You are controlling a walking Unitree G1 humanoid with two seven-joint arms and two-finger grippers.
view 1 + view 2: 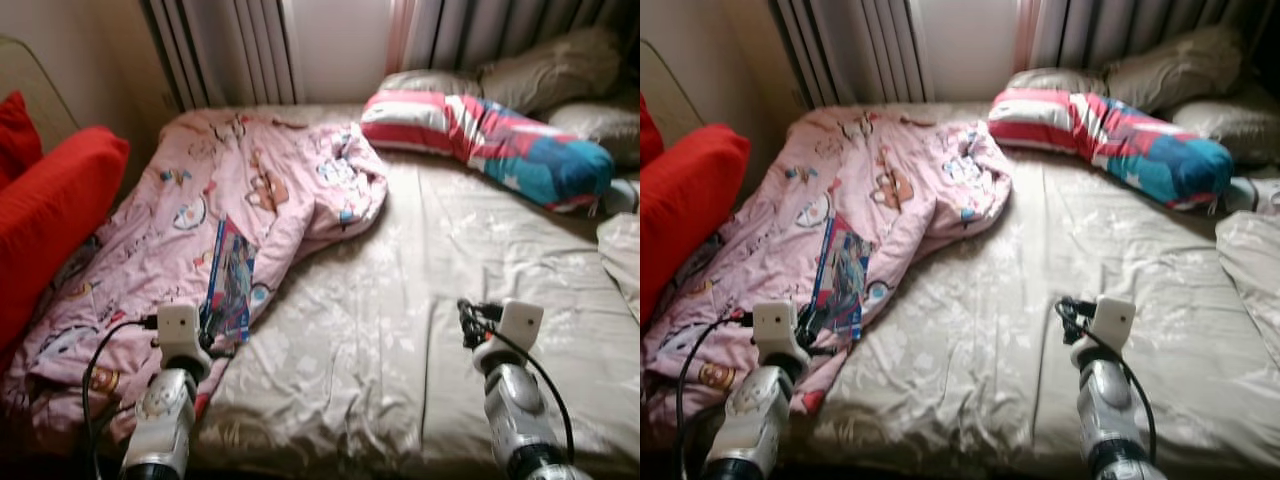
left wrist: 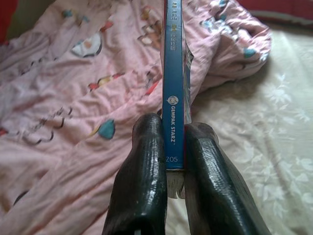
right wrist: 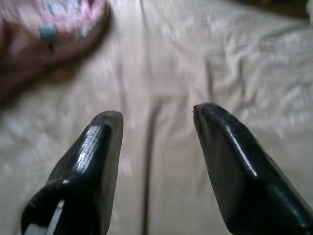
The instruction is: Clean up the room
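A thin blue book (image 1: pixel 230 278) with a colourful cover stands on edge over the pink cartoon blanket (image 1: pixel 200 200) on the bed's left side. My left gripper (image 2: pixel 172 147) is shut on its blue spine (image 2: pixel 173 83), which reads "GEMPAK STARZ". The left arm (image 1: pixel 165 400) reaches in from the lower left. My right gripper (image 3: pixel 156 117) is open, hovering over the bare beige sheet (image 1: pixel 450 260), nothing between its fingers. The right arm (image 1: pixel 515 390) comes in from the lower right.
A red cushion (image 1: pixel 50 210) lies at the bed's left edge. A long red, white and blue striped bolster (image 1: pixel 490 135) and grey pillows (image 1: pixel 560 65) sit at the head of the bed. Curtains (image 1: pixel 230 50) hang behind. The beige sheet's middle is open.
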